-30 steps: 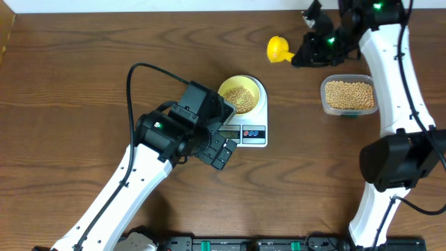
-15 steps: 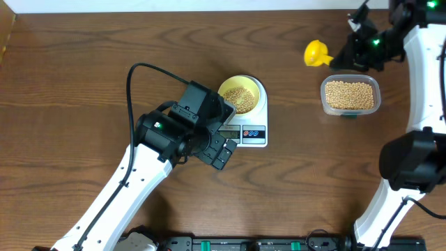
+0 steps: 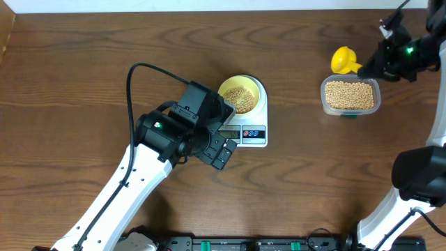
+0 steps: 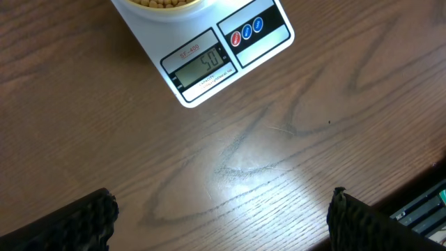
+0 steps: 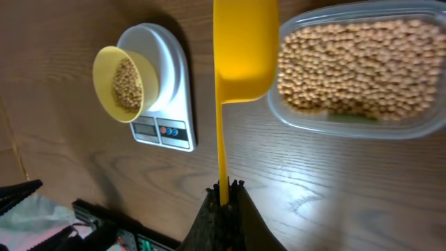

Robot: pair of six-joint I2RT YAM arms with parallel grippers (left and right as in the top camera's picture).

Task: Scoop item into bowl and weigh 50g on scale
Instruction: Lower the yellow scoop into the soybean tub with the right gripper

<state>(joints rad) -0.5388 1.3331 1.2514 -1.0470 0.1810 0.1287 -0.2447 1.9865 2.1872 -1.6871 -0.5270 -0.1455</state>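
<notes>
The right gripper (image 3: 371, 66), clamping the empty scoop (image 3: 343, 59), has retreated beside the tub (image 3: 350, 95); the scale (image 4: 209, 66) showing 50 suggests weighing is done; the left gripper (image 4: 221, 216) gapes wide.

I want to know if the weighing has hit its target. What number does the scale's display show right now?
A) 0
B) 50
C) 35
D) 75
B: in the left wrist view the scale reads 50 on its grey display.
</notes>
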